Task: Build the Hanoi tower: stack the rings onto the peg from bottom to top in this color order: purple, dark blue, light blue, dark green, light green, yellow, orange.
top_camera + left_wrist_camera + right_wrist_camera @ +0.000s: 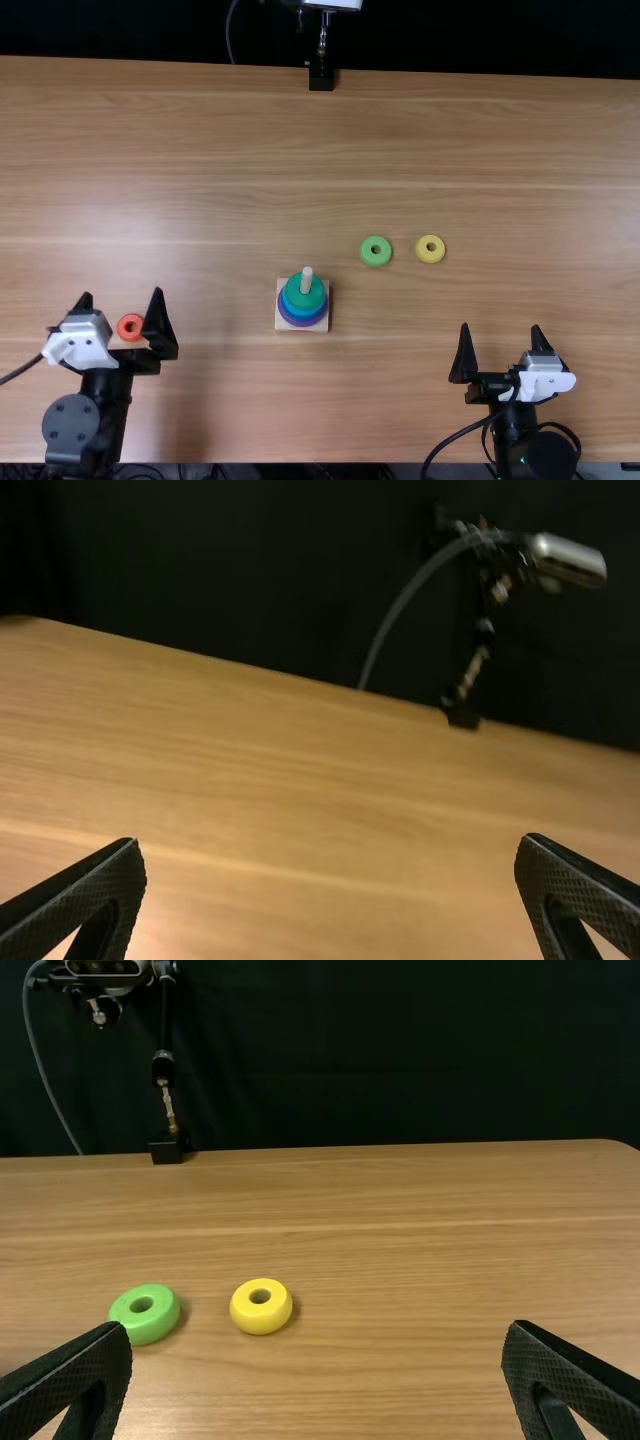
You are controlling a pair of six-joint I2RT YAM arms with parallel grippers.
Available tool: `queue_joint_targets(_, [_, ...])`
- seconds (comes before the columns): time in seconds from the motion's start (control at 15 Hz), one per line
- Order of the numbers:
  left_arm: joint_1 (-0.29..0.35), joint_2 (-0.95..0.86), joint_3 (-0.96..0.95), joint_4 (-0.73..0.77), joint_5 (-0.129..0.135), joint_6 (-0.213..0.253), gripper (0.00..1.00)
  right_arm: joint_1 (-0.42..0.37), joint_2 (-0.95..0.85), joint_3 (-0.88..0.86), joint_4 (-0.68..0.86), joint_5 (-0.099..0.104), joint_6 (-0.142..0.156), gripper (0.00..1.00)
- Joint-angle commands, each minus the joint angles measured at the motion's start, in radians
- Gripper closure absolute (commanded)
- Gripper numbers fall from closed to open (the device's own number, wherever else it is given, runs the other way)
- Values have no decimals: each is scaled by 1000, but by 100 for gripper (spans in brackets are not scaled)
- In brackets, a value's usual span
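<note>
Fingers on both the left gripper (121, 295) and the right gripper (500, 328) are spread wide, with nothing held. The peg (306, 280) carries a stack topped by the dark green ring (305, 303), with blue and purple below, so the step in hand looks to be light green. The light green ring (366, 252) lies flat on the worktop (200, 200), just beside the yellow ring (421, 252). The right gripper seems better placed: it should straddle light green without nudging yellow, close on its rim, lift above the peg's tip and lower it squarely. Yellow would follow, then the orange ring (123, 328), which lies near the left gripper and suits that arm.
</note>
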Motion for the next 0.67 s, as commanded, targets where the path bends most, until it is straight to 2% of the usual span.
queue_joint_targets(0.0, [33,-83,-68,8,83,101,0,-10,-13,-15,7,-8,3,0])
queue_joint_targets(0.13, [37,-196,-169,10,83,99,0,-10,-13,-15,7,-8,3,0])
queue_joint_targets(0.33, [34,-292,-184,-16,77,110,0,-10,-13,-15,7,-8,2,0])
queue_joint_targets(0.47, [36,-319,-184,-104,75,151,0,-10,-13,-15,7,-8,3,0])
queue_joint_targets(0.6, [34,-370,-184,-136,75,171,0,-10,-13,-15,7,-8,2,0])
